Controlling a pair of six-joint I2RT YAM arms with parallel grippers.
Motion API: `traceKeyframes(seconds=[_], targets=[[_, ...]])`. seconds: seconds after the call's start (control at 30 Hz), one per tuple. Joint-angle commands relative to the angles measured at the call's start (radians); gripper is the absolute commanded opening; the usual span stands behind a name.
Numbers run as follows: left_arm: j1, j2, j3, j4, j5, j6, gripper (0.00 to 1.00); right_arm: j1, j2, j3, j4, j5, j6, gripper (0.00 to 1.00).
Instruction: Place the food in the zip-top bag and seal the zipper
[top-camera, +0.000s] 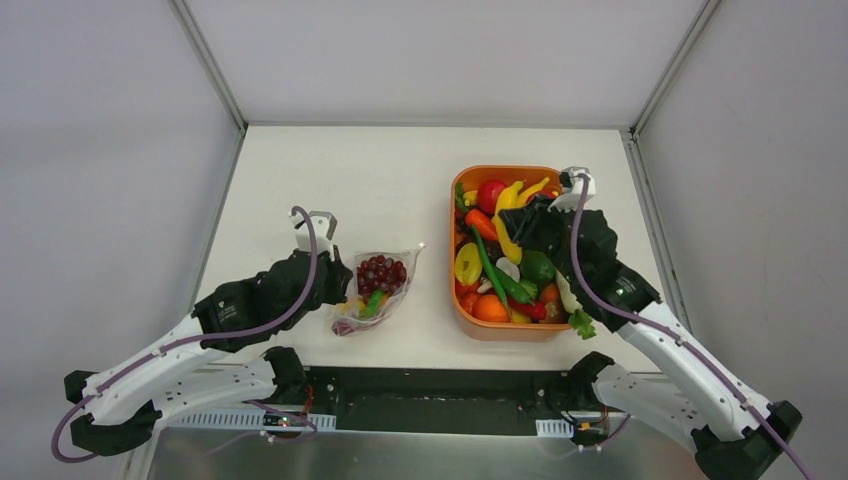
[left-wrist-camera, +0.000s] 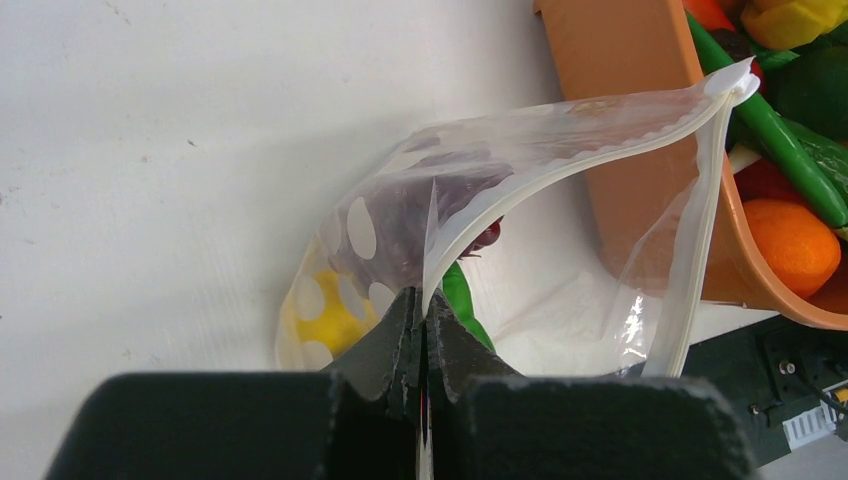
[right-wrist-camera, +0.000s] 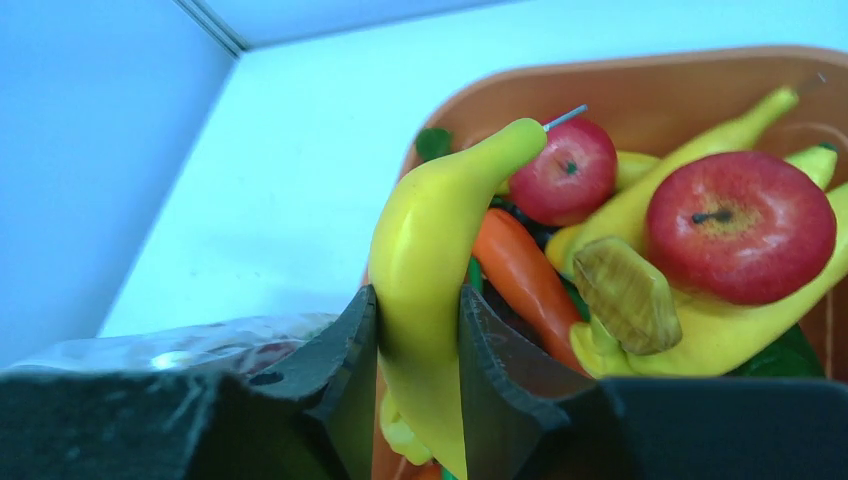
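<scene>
1. The step in hand, as I judge it, is loading the food; the right gripper (right-wrist-camera: 418, 310) is closed narrowly on a yellow banana-shaped piece (right-wrist-camera: 440, 220), clamping it across its middle over the orange tray (left-wrist-camera: 615, 60); the piece's tip points up and its lower end hangs below the jaws.
2. The left gripper (left-wrist-camera: 422, 300) is pinched fully together on one lip of the zip-top bag (top-camera: 385, 290); it holds that lip up off the table (top-camera: 380, 180), so the mouth gapes toward the tray.
3. The bag lies on the table just left of the tray, between the two arms; inside it show purple grapes (top-camera: 381, 271), a yellow lemon (left-wrist-camera: 335, 325) and a green piece (left-wrist-camera: 460, 295).
4. The zipper (left-wrist-camera: 697, 230) is unsealed; its two whitish strips stand apart and meet only at the far corner beside the tray wall.
5. The next move, in my judgement, calls for lifting the yellow piece clear of its neighbours, a red apple (right-wrist-camera: 740, 225) and a carrot (right-wrist-camera: 515, 270); then carrying it left to the open mouth and releasing it inside; the piece is long, so end first looks safest; the limp film could fold shut if the left pinch slackens.
6. Much food lies in the tray; sealing is not yet due.
</scene>
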Motion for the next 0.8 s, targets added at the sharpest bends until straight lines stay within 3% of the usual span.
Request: traceKeyframes(seconds=[0.0,0.1,0.33,0.5,0.77], targets=[[-0.011,-0.008,-0.012,0.015,-0.001,-0.013,0.0,0.0,-0.068,-0.057,0.143,-0.062,0.031,0.08],[-0.011,-0.007,-0.011,0.014,0.005,-0.012,0.0,0.0,-0.098,-0.082,0.253,-0.192,0.055,0.07],[-0.012,-0.011,-0.009,0.007,0.003,-0.013,0.0,0.01,-0.059,-0.056,0.484,-0.678,0.087,0.06],[-0.012,-0.015,-0.011,0.017,0.001,-0.017,0.0,0.103,0.038,-0.028,0.646,-0.796,0.054,0.0],[-0.012,-0.013,-0.007,0.032,0.015,-0.019,0.0,0.345,0.23,0.055,0.684,-0.801,-0.239,0.0]])
